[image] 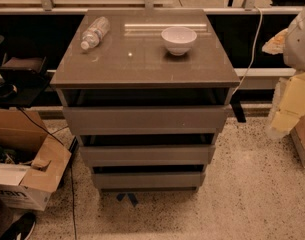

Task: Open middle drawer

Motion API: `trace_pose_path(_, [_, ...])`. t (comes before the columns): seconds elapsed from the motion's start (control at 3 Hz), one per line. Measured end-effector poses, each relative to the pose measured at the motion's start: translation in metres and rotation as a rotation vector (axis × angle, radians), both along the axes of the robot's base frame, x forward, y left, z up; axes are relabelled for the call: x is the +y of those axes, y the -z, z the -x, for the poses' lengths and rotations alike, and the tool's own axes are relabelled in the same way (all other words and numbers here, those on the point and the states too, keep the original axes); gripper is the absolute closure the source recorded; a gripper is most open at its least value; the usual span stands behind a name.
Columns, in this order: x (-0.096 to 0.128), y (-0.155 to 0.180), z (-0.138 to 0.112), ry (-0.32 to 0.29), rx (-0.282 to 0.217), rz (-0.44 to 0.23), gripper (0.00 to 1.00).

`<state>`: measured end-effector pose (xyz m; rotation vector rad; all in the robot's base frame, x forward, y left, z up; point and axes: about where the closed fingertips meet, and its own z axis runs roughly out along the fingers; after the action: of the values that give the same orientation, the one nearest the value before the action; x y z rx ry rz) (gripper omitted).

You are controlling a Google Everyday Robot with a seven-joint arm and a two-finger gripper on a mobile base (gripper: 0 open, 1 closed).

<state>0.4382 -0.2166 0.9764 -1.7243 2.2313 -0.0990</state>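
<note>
Middle drawer (148,155) sat second of three in the grey-brown cabinet, between the taller top drawer front (146,119) and the narrower bottom drawer front (148,180). Front looked flush with its neighbours, so judged not opened yet. Long axis ran left-right across the view, with a dark recess along its top edge, likely the only place to hook since no handle showed.

Tool itself was seen in frame. Its pale rounded body and yellowish fingers showed at the right edge. Tool state: could not tell, nothing seen held or touched. The drawer lay down and to its left, well apart.

Counter (142,64) on top carried a plastic water bottle (95,32) lying down and a white bowl (179,39).
</note>
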Motion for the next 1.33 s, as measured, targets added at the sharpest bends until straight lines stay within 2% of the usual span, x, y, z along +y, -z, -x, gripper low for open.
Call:
trace_pose_path(0.33, [0.001, 0.001, -0.001, 0.001, -0.004, -0.001, 0.00])
trace_pose_path(0.67, [0.006, 0.019, -0.015, 0.009, -0.045, -0.014, 0.00])
trace_pose_path(1.0, [0.009, 0.055, -0.041, 0.040, -0.100, -0.032, 0.00])
trace_pose_path(1.33, [0.010, 0.051, -0.045, 0.040, -0.123, -0.037, 0.00])
